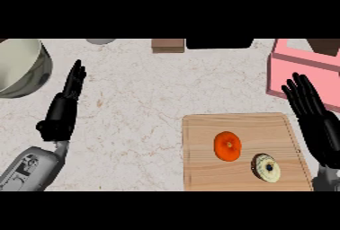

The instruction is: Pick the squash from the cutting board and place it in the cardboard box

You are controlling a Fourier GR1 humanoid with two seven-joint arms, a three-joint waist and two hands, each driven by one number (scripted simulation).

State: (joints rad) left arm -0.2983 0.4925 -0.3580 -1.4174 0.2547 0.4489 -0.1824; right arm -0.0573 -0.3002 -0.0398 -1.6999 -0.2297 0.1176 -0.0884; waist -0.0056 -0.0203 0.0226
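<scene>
An orange squash (228, 146) lies near the middle of the wooden cutting board (206, 170) at the lower right. The pink box (299, 72) stands at the right edge, beyond the board. My right hand (317, 121) is open with its fingers straight, just right of the board and in front of the box. It touches nothing. My left hand (63, 108) is open at the far left, fingers pointing up, well away from the board.
A round frosted pastry (266, 167) lies on the board to the right of and below the squash. A large grey bowl (23, 67) sits at the upper left. A small brown block (168, 45) and a dark object (219, 43) stand along the far edge.
</scene>
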